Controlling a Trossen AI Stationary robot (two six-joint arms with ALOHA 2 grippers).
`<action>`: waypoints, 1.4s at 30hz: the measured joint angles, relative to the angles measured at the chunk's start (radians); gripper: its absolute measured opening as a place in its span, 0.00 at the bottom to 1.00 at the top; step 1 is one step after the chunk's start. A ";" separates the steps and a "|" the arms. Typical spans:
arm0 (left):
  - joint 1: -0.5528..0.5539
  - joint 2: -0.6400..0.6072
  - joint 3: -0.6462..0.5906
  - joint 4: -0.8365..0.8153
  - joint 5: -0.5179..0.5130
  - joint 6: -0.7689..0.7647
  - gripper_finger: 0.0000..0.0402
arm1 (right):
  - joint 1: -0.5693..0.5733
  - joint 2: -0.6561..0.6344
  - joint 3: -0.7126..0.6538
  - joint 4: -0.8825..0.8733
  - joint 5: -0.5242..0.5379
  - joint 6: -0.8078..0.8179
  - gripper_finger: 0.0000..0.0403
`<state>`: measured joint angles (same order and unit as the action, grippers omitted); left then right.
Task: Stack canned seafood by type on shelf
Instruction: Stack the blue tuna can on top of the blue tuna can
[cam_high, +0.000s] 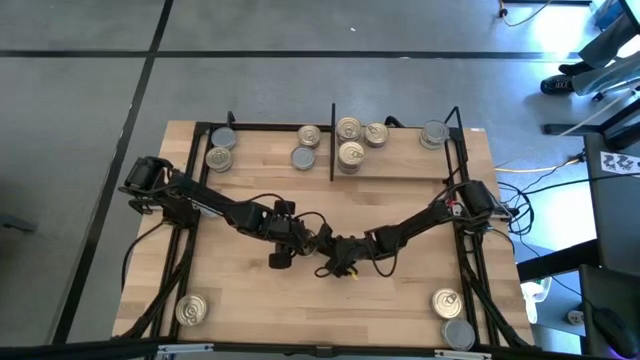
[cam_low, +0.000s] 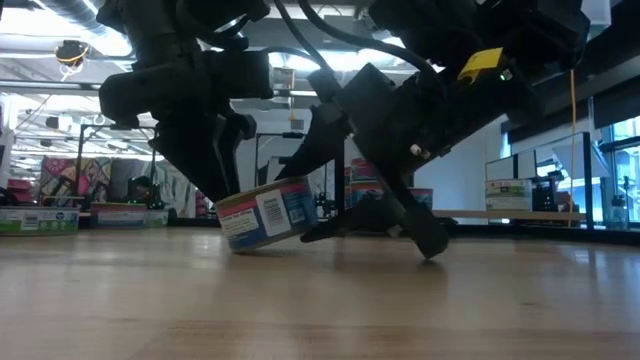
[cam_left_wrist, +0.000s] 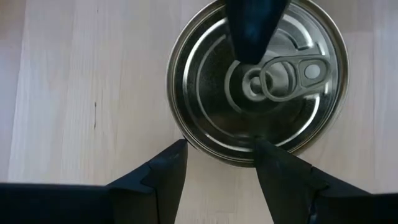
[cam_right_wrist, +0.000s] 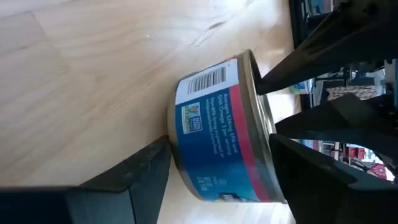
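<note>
Both grippers meet at 1 blue-labelled tin mid-table: right gripper part open around its sides, left gripper closed on it.

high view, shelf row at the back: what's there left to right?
Two tins at the left end → pair of tins left of the divider → black divider → cluster of three gold-lidded tins → lone grey-lidded tin at the right end.
</note>
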<state>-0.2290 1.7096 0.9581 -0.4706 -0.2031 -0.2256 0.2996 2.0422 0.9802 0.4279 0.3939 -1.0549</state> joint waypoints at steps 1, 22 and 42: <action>-0.001 0.000 0.000 0.000 0.000 0.000 0.46 | -0.004 0.000 0.005 -0.003 0.000 0.000 0.67; 0.000 -0.048 -0.004 0.028 -0.031 -0.025 0.46 | 0.069 -0.028 0.069 -0.111 0.158 0.144 0.49; -0.083 -0.153 -0.096 0.154 -0.165 -0.032 0.46 | 0.158 -0.627 0.071 -1.060 0.391 0.887 0.48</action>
<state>-0.3119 1.5570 0.8620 -0.3170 -0.3678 -0.2572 0.4580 1.4153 1.0515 -0.6316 0.7846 -0.1677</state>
